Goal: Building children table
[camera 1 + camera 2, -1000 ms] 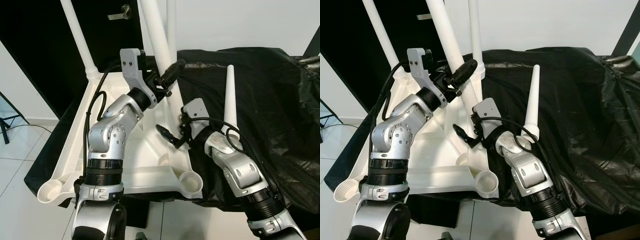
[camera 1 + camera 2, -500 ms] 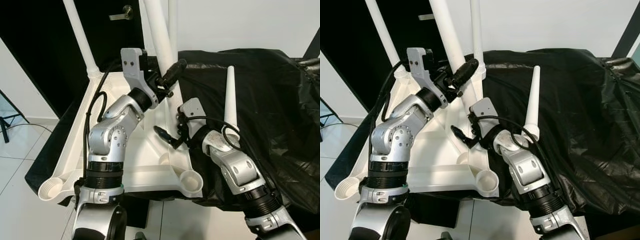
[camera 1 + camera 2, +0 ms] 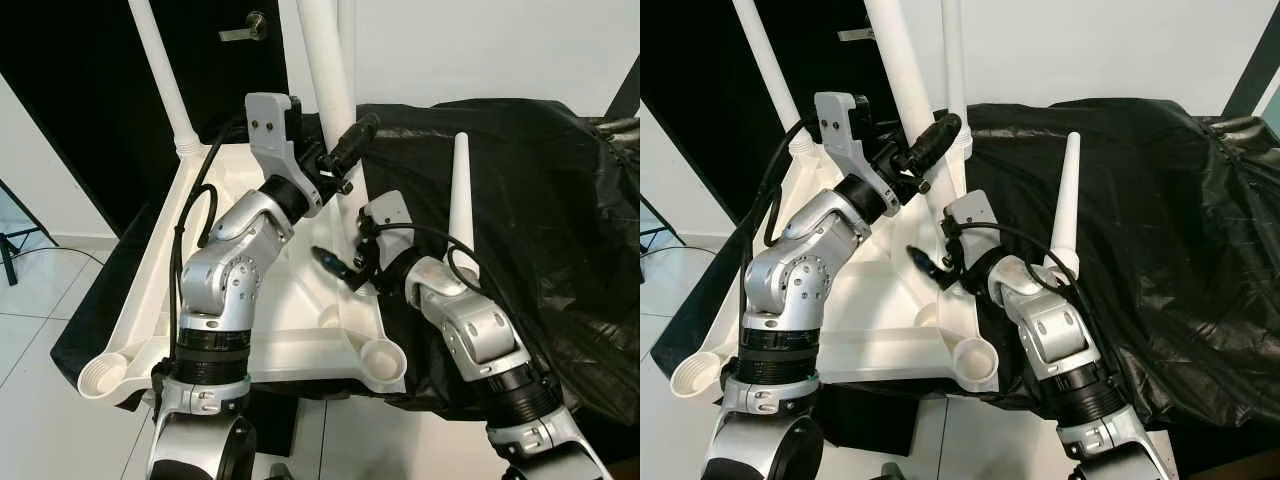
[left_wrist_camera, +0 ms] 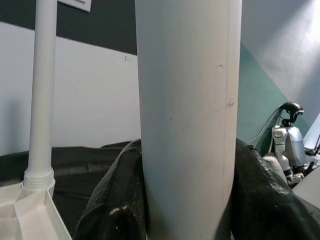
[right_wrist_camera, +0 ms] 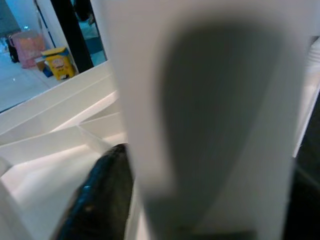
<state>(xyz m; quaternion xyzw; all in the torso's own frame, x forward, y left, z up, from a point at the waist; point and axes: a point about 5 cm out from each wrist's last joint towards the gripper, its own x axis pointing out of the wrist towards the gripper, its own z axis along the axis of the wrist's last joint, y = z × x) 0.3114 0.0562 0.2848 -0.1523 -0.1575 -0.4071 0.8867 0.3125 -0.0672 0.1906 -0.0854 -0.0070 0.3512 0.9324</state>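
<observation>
The white children's table (image 3: 150,280) lies upside down on a surface covered in black cloth. White legs stand in its far left corner (image 3: 160,70) and far right corner (image 3: 953,70). My left gripper (image 3: 348,150) is shut on a third white leg (image 3: 325,60), holding it tilted above the table's underside; its black fingers (image 4: 115,210) clamp the leg's sides (image 4: 187,100). My right gripper (image 3: 345,262) is open low down at that leg's base, and the leg (image 5: 200,125) passes between its fingers (image 5: 100,195). A fourth leg (image 3: 458,200) stands loose on the cloth behind my right forearm.
Empty round sockets sit at the table's near left corner (image 3: 100,378) and near right corner (image 3: 383,360). Crumpled black cloth (image 3: 560,200) spreads to the right. A dark door with a handle (image 3: 245,28) is behind, and white floor tiles (image 3: 40,300) lie to the left.
My right gripper has stayed low around the base of the held leg. The left gripper and its leg have shifted slightly right, with the leg more upright.
</observation>
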